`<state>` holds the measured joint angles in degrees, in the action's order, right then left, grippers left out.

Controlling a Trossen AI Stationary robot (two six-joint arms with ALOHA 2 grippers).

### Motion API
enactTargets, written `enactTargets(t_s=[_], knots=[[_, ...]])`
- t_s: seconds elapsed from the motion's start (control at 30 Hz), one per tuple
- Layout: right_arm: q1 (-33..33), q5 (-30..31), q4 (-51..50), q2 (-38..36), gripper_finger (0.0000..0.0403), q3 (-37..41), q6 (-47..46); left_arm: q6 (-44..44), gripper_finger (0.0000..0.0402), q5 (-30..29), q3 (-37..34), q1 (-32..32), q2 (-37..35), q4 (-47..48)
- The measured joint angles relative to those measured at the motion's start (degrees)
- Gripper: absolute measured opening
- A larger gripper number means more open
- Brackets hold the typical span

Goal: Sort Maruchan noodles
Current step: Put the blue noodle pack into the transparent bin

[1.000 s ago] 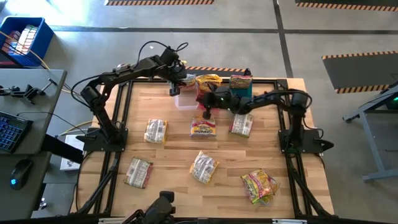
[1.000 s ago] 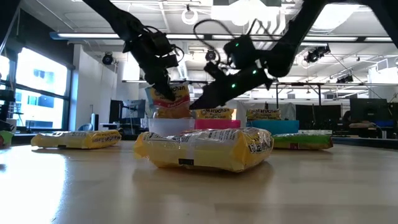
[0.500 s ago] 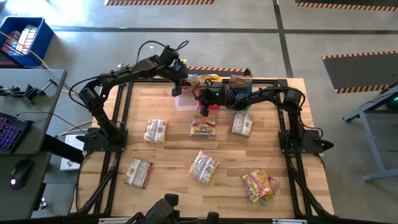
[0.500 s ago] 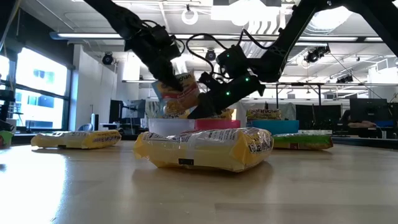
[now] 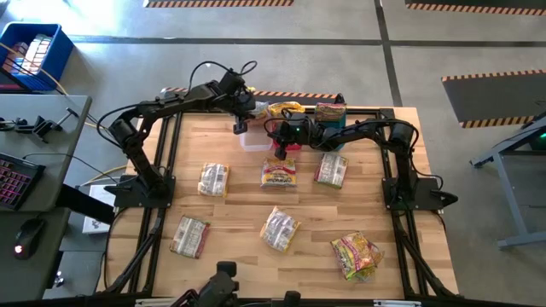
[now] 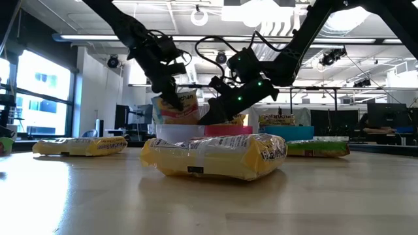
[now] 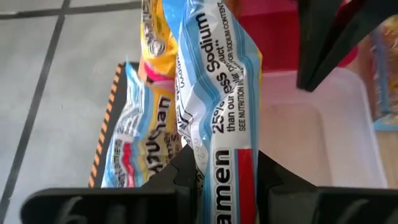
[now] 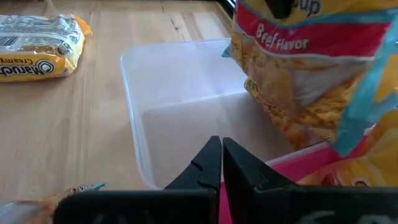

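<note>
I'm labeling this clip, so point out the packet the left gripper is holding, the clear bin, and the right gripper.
Held noodle packet (image 7: 217,118), left wrist view, on its printed blue-and-white face.
Clear bin (image 8: 186,106), right wrist view, on its bare floor.
Right gripper (image 8: 221,155), right wrist view, where its shut fingertips meet.

Ramen packet (image 7: 217,124) in left pincer (image 7: 225,177)

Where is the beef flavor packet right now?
The beef packet hangs in the left tool, just above the clear bin at the table's far edge, with the shut right tool beside it.
</note>
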<state>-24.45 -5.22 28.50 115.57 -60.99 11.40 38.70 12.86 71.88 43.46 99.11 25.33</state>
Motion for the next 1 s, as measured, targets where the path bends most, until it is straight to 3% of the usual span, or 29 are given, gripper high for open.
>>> enactTargets(t_s=[0.33,0.73,1.0], knots=[[0.0,-1.4,-0.3,0.0,0.0,0.0,0.0,0.4,0.0055,-5.7,0.1,-0.2,1.1,0.8],[0.0,-1.5,-0.4,0.0,0.0,0.0,-0.5,-1.1,0.0057,-7.9,0.1,-1.0,2.5,0.8],[0.0,-1.7,-0.5,0.0,0.0,0.1,-0.5,-1.5,0.0099,-9.0,1.4,-2.7,2.5,1.0]])
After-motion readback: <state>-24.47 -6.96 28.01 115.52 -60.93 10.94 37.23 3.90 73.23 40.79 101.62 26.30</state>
